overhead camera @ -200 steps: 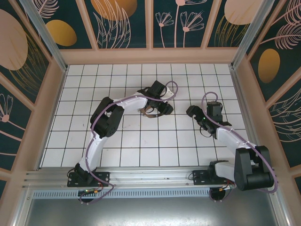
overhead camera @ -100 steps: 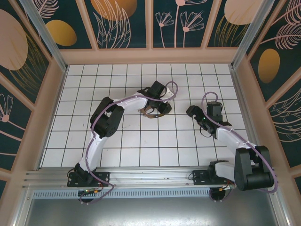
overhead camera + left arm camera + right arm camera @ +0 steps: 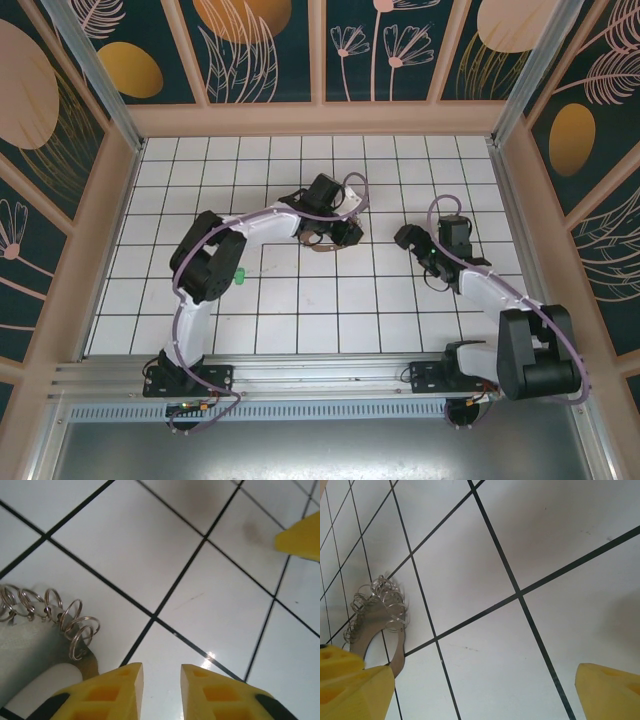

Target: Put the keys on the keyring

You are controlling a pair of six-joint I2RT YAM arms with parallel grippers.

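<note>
While left hand (image 3: pixel 161 670) stands narrowly parted, gripping nothing, keyring (image 3: pixel 50 611) lies at its 9 o'clock; right hand (image 3: pixel 482 680) wide, empty; green key (image 3: pixel 239 275) axis unreadable

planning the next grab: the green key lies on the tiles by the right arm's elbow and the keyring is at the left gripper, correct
Wrong arm: the top external view shows the green key on the tiles by the left arm's elbow. The keyring is at the left gripper, as you said.
</note>
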